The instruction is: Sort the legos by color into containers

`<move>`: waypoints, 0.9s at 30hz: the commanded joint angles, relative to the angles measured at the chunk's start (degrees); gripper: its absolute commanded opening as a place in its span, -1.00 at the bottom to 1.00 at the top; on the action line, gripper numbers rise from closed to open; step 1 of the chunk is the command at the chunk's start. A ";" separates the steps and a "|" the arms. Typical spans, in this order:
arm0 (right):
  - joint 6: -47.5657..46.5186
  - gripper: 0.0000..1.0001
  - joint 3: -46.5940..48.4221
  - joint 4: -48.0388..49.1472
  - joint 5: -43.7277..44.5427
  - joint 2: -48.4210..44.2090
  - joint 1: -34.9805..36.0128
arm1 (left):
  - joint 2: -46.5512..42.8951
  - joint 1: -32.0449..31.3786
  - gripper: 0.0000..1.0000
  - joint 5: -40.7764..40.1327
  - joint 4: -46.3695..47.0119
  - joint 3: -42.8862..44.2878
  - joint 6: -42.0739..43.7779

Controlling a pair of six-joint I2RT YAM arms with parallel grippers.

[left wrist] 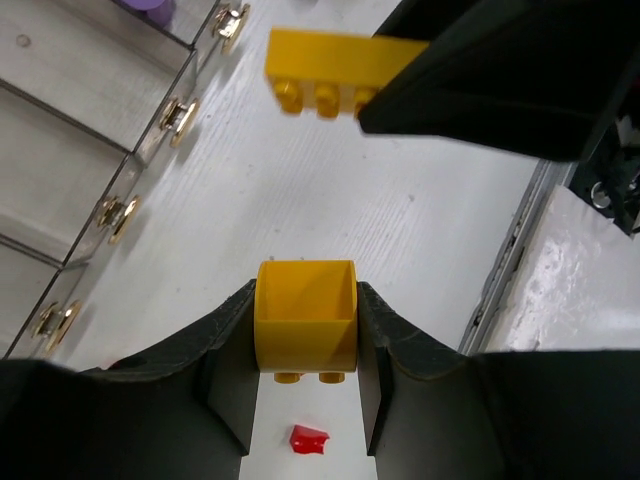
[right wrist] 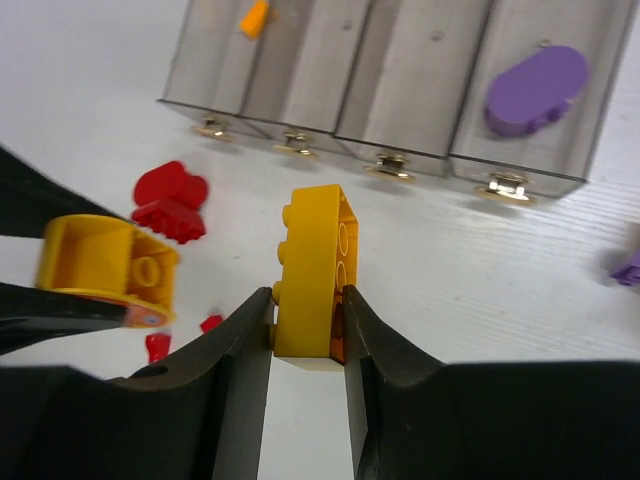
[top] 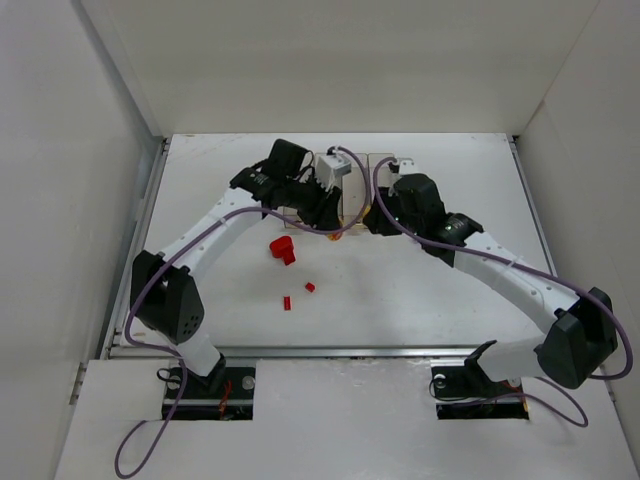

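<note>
My left gripper (left wrist: 305, 305) is shut on a hollow yellow brick (left wrist: 305, 330), held above the table. My right gripper (right wrist: 306, 300) is shut on a flat yellow brick (right wrist: 312, 262), held on edge. The two grippers meet in front of the containers (right wrist: 400, 70); each brick shows in the other wrist view, the flat one (left wrist: 325, 65) and the hollow one (right wrist: 100, 268). A purple piece (right wrist: 535, 90) lies in the rightmost bin, an orange bit (right wrist: 255, 18) in the leftmost. A red cluster (top: 283, 249) and two red bits (top: 310, 287) (top: 287, 302) lie on the table.
In the top view the arms hide most of the containers (top: 352, 170). A small purple bit (right wrist: 630, 268) lies right of the bins. A red bit (left wrist: 308, 440) lies below the left gripper. White walls enclose the table on three sides.
</note>
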 commanded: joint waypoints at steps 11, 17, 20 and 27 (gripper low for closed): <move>-0.97 -1.00 14.09 5.33 -3.06 12.67 0.35 | -17.06 14.25 -1.00 -5.92 7.24 -15.26 -4.09; 1.38 -1.00 34.14 4.80 -5.53 32.54 0.88 | -29.21 17.86 -1.00 -19.12 13.31 -23.29 -3.40; 3.41 -1.00 42.14 4.19 -6.75 40.09 0.88 | -35.53 18.48 -1.00 -20.44 14.36 -27.84 -2.78; 3.42 -0.90 54.45 4.18 -5.53 51.88 3.16 | -40.55 19.01 -1.00 -21.59 14.90 -31.99 -2.78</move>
